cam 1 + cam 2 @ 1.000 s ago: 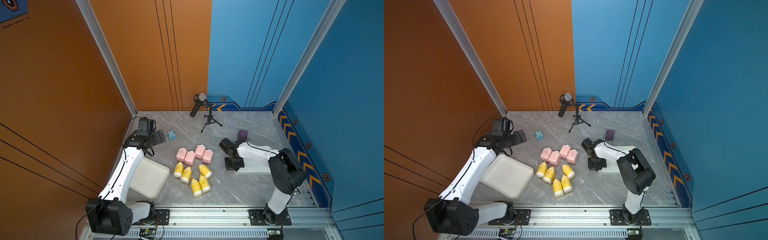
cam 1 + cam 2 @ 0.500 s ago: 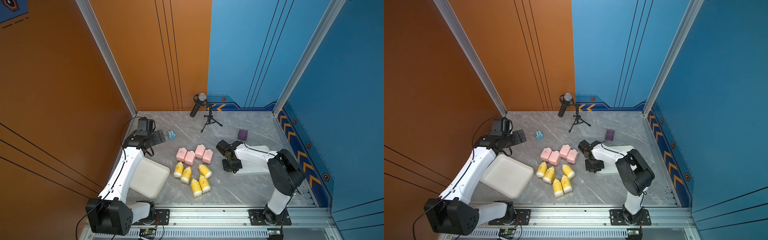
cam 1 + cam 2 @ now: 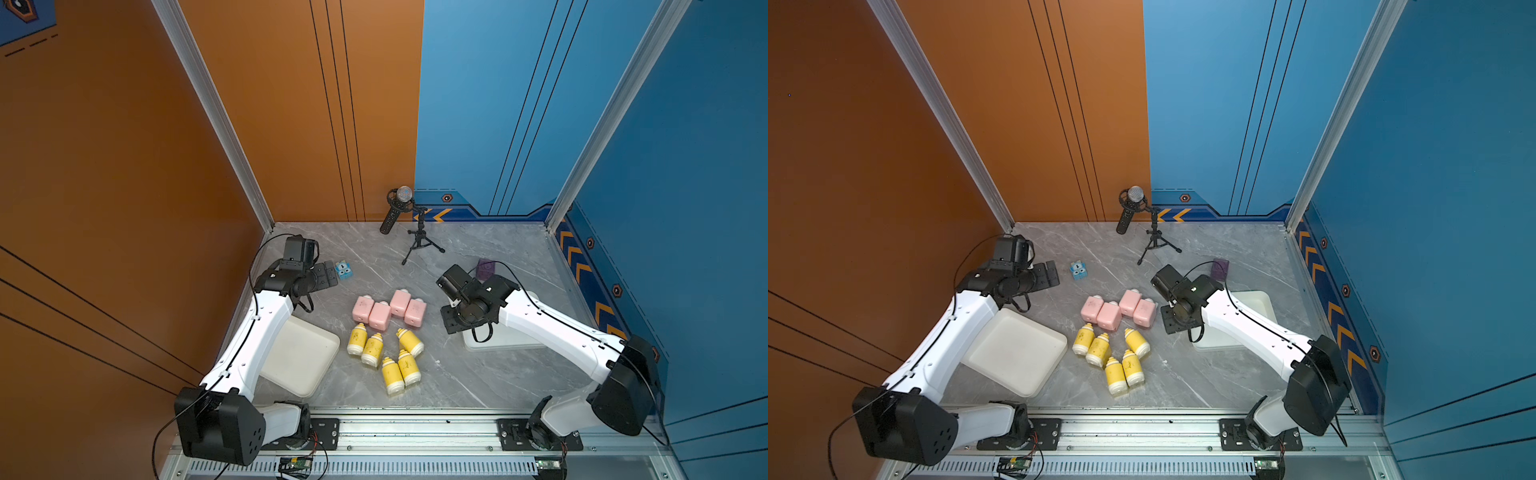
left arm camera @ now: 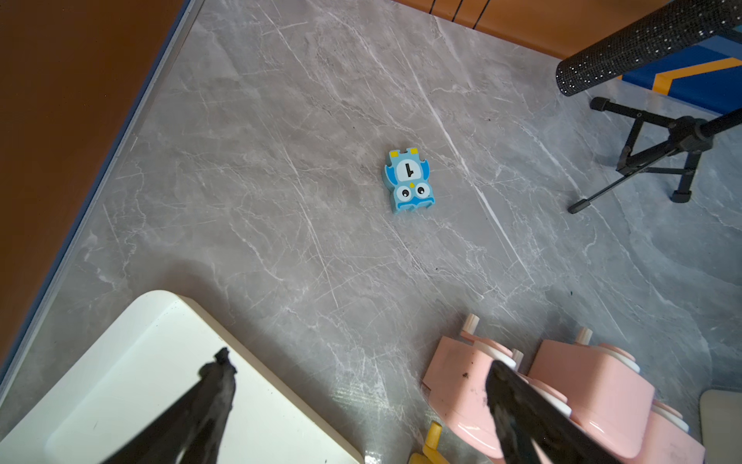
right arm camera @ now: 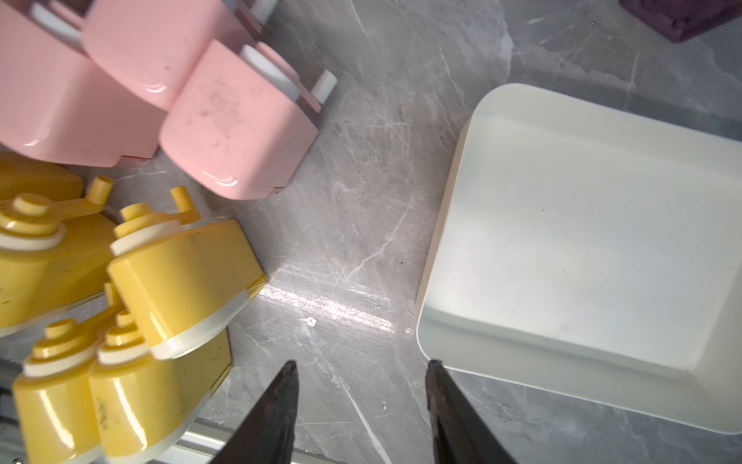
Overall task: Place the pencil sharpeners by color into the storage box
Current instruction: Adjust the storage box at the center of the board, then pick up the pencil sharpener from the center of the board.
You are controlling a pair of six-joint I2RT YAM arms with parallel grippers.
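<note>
Sorting not begun. Both top views: pink sharpeners point(image 3: 380, 316) and yellow sharpeners point(image 3: 372, 349) clustered on worktop point(image 3: 457, 374), between two white storage boxes point(image 3: 303, 361). Left wrist: left pincer point(image 4: 357, 359) wide open, empty. Right wrist: right pincer point(image 5: 362, 363) part-open, empty. I judge the next move is to open wider and take the nearest pink.

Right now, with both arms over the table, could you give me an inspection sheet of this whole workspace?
Surface: grey marbled table, one tiny pale speck.
Job's things: four pink sharpeners side by side, five yellow sharpeners clustered beside them; left tray and right tray show nothing inside.
Clutter: blue owl block, purple cube, microphone on a tripod.
Grippers: left gripper open, holding nothing; right gripper open, holding nothing.
Cables: black cable looping along each arm.
Surroundings: orange wall, blue wall, metal rail in front.
</note>
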